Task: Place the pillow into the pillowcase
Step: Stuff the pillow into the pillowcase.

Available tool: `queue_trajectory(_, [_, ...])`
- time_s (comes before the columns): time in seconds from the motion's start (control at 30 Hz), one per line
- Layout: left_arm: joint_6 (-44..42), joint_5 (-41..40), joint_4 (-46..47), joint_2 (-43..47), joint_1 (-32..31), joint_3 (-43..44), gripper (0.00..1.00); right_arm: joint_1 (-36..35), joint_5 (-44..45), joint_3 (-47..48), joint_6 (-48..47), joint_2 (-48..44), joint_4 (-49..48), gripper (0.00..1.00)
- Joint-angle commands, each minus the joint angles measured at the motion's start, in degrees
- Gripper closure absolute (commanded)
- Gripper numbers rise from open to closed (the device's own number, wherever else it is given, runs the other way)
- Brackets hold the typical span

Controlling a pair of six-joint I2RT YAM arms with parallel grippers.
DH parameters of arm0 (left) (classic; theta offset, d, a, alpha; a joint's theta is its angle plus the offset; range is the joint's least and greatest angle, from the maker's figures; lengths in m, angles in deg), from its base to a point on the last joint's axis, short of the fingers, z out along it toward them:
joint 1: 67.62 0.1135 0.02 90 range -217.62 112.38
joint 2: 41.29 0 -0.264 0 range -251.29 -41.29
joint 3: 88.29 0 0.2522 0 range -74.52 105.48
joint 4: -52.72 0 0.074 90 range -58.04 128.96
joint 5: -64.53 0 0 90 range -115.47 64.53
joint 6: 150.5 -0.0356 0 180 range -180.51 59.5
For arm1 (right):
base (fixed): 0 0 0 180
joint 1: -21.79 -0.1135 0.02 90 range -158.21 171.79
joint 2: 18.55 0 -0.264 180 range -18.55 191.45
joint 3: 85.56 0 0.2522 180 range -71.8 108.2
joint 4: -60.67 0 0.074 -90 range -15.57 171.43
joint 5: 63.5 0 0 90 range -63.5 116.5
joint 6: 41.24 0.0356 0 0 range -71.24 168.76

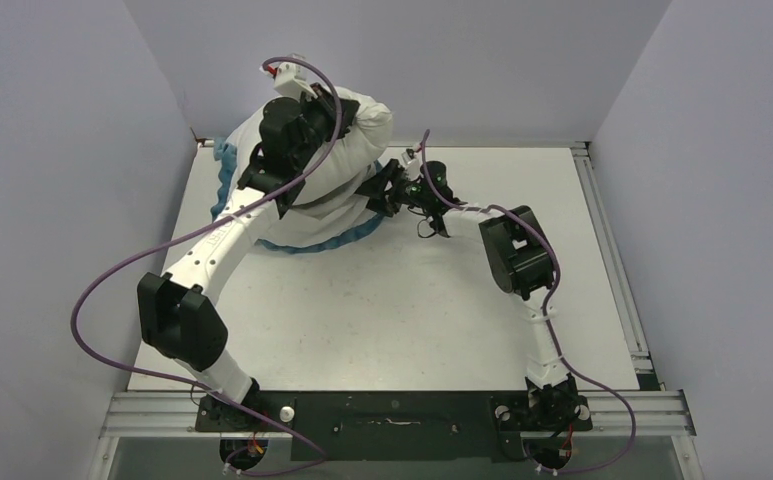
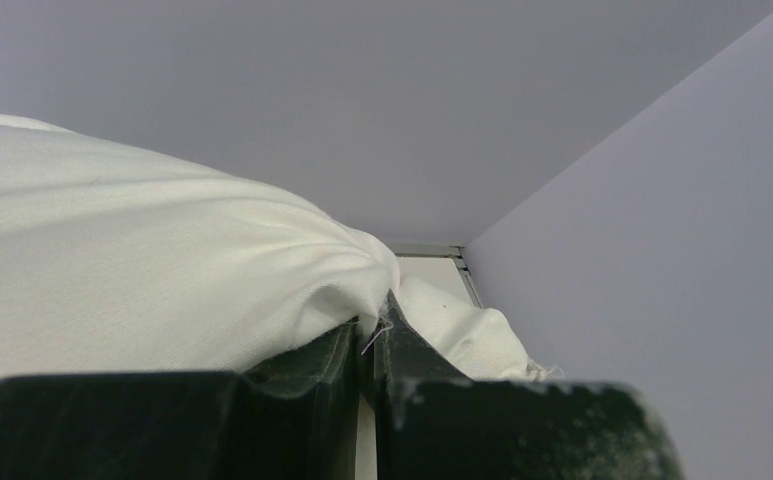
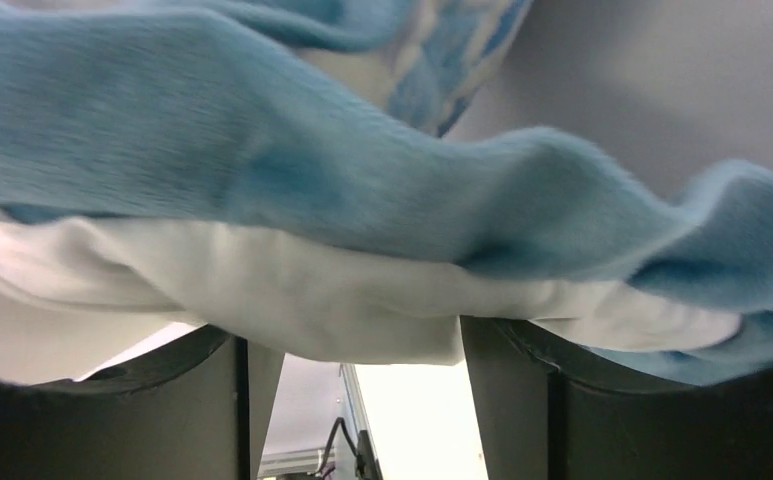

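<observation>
The white pillow (image 1: 367, 135) is bunched up at the back left of the table, raised above it. My left gripper (image 1: 340, 118) is shut on a pinch of its plain white fabric (image 2: 162, 270), the jaws (image 2: 374, 325) pressed together. The pillowcase (image 1: 337, 240) wraps the pillow's lower part, and its blue ruffled edge trails on the table. My right gripper (image 1: 380, 192) sits at that edge on the pillow's right side. Its fingers (image 3: 357, 335) stand partly open. The blue ruffle (image 3: 312, 170) and a white layer (image 3: 292, 290) drape across the fingertips.
The white table (image 1: 442, 310) stretches toward the arm bases. A metal rail (image 1: 612, 260) runs along its right side. Grey walls enclose the back and both sides, and the pillow sits close to the back left corner. Purple cables loop off both arms.
</observation>
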Motion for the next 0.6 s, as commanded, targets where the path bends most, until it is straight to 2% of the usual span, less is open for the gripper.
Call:
queue_trajectory(0.0, [-0.34, -1.85, 2.75, 1.78, 2.0, -0.62, 1.0, -0.15, 1.37, 4.86, 0.05, 1.07, -3.28, 0.4])
queue_trajectory(0.07, [-0.21, -1.69, 2.75, 1.91, 2.0, -0.83, 1.0, -0.25, 2.47, 6.3, -0.5, 1.73, -0.14, 0.4])
queue_trajectory(0.2, [-0.21, -1.61, 2.56, 2.31, 2.0, -1.18, 1.0, -0.95, 5.71, 12.33, -6.77, 3.86, 15.08, 0.58])
queue_trajectory(0.37, [-0.27, -1.84, 2.49, 3.02, 2.17, -1.38, 1.0, -0.26, 7.48, 12.5, -9.52, 4.33, 17.49, 0.71])
queue_trajectory(0.43, [-0.38, -1.38, 2.48, 3.22, 2.17, -1.51, 1.0, 0.23, 8.95, 11.76, -8.87, 3.95, 16.81, 0.62])
queue_trajectory(0.5, [-0.36, -1.02, 2.41, 3.49, 2.17, -1.75, 1.0, 0.14, 10.62, 14.09, -9.28, 4.32, 19.57, 0.42])
queue_trajectory(0.57, [-0.26, -0.81, 2.4, 3.67, 2.17, -2.19, 1.0, -0.35, 12.17, 17.78, -11.07, 5.02, 23.98, 0.29])
